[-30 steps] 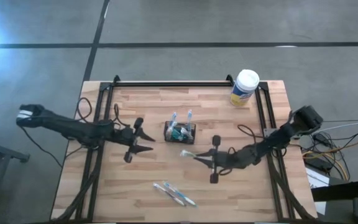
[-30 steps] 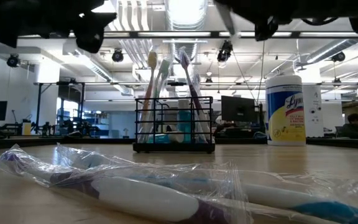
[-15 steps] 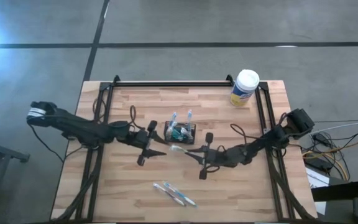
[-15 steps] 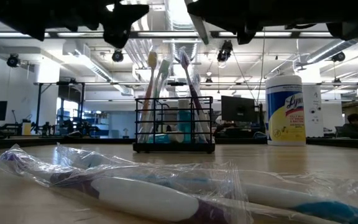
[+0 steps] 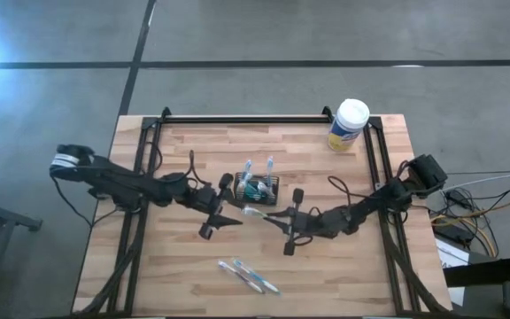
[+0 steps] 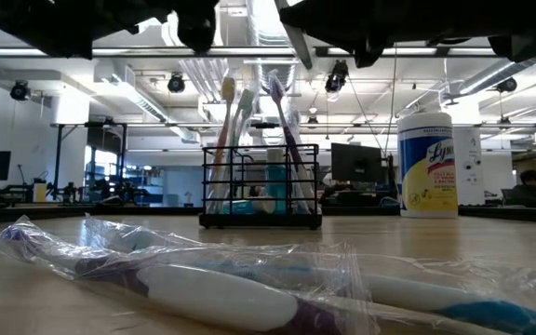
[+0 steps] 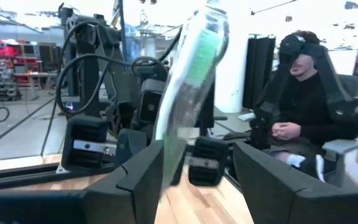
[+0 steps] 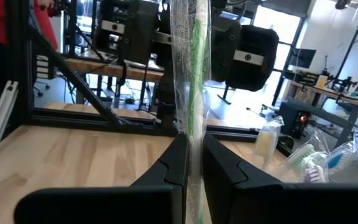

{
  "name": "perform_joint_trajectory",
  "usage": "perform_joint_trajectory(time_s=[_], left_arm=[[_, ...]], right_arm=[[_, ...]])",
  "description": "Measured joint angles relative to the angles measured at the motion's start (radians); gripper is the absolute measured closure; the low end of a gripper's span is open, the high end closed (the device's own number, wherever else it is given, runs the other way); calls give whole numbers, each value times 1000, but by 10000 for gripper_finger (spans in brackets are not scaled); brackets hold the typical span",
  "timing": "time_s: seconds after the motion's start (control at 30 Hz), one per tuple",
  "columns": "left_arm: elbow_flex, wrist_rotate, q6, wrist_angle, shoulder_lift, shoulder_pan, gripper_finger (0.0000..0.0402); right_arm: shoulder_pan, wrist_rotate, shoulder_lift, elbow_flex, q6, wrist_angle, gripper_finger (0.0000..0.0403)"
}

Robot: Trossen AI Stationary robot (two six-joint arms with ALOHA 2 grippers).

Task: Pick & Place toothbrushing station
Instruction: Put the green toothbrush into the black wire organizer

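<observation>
High view: toothbrushing station [image 5: 257, 188] sits mid-table; right gripper [image 5: 268, 218], just beside its front, stays clamped on a wrapped toothbrush [image 5: 253, 212], while left gripper [image 5: 228, 210] has closed in with fingers spread, likely for a handover

A white-lidded, yellow-labelled wipes canister [image 5: 349, 124] stands upright near the far right corner of the wooden surface [image 5: 184, 275]. Two plastic-wrapped toothbrushes [image 5: 248, 276] lie near its front edge. Beyond the surface, a seated person [image 7: 309, 106], possibly wearing a headset.
</observation>
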Motion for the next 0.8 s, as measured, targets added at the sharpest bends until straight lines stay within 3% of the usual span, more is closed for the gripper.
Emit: perform_joint_trajectory(time_s=[0.2,0.8], left_arm=[[57,-50,-3,-1,59,0,204],[147,-55,13,-6,155,0,210]], right_arm=[[0,0,0,0,-3,-4,380],[0,1,0,1,0,-6,380]])
